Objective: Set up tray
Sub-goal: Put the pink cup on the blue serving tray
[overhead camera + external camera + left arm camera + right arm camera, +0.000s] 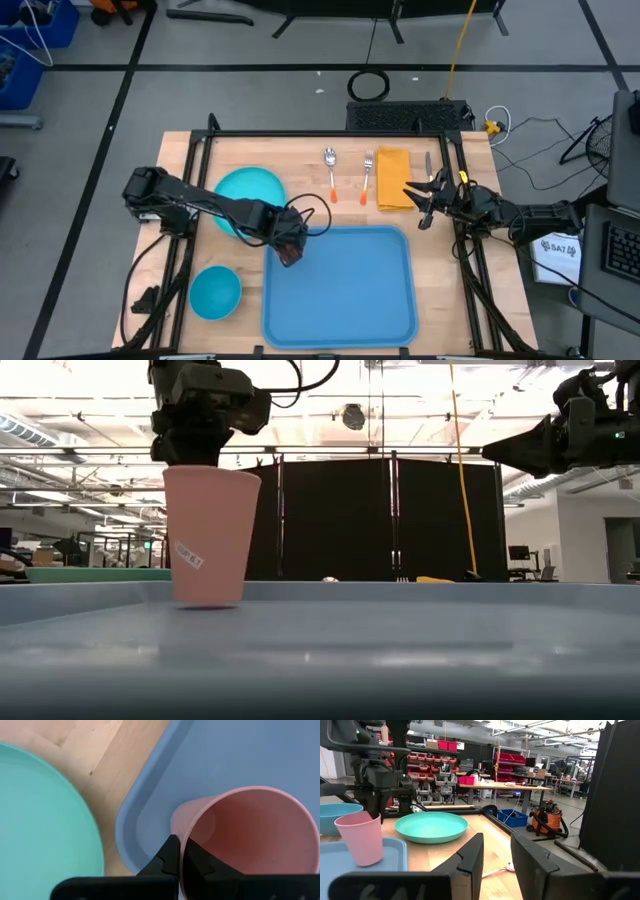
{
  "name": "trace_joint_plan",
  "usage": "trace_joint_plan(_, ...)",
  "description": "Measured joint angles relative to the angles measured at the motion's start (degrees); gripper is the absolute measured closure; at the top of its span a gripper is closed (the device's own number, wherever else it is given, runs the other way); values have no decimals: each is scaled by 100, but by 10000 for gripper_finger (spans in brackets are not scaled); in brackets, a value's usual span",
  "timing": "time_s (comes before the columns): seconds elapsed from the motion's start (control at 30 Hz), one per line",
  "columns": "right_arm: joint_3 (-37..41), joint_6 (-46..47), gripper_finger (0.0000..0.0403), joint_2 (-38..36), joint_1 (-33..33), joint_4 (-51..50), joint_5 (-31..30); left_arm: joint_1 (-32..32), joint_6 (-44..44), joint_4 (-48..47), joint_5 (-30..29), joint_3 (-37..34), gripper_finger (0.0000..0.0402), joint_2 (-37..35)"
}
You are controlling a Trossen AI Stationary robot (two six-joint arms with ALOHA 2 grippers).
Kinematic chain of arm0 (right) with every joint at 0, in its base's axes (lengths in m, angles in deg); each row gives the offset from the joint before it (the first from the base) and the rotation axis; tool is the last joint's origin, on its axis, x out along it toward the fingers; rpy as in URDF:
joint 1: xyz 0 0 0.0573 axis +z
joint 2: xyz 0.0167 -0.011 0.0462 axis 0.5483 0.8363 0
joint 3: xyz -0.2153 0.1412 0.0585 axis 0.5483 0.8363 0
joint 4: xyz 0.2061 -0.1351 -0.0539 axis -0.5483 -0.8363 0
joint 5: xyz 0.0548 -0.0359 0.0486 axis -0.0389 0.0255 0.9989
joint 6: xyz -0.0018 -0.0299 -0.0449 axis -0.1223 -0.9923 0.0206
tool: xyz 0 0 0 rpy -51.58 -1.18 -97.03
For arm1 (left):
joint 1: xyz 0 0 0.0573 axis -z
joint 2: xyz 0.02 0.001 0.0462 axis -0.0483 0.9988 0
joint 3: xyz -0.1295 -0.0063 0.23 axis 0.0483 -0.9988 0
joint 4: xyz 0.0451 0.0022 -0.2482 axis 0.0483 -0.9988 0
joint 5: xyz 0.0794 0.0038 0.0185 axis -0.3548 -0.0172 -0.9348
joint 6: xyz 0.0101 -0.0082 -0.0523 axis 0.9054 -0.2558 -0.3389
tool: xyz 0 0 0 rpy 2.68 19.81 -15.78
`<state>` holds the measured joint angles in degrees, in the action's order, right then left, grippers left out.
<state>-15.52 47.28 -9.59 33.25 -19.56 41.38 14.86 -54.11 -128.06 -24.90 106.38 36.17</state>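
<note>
Two arms: left end effector [179, 851] pinches pink cup [250, 835] rim on tray [340, 290]; right end effector [428, 195] parted, empty

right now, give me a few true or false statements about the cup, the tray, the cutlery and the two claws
1. The pink cup stands upright on the light-blue tray. True.
2. The left claw is shut on the cup's rim. True.
3. The teal plate lies on the tray. False: it lies on the wooden table, beside the tray's far left corner.
4. The right claw holds the fork. False: it is open and holds nothing, by the edge of the yellow napkin.
5. The spoon and fork lie side by side on the table beyond the tray. True.
6. The small blue bowl sits inside the cup. False: it sits on the table, left of the tray.
</note>
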Motion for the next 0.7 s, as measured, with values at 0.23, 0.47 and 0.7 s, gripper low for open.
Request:
trace_joint_plan(0.23, -1, -1, 314, 0, 2, -2, 0, -4, -174, 40, 80, -232, 389, -19)
trace_joint_plan(0.47, -2, 0, 314, 0, 2, -2, 0, -1, -194, 113, 14, -247, 382, -14)
trace_joint_plan(0.7, 0, 0, 314, 0, 2, -2, 0, 1, -122, 220, 31, -260, 327, 5)
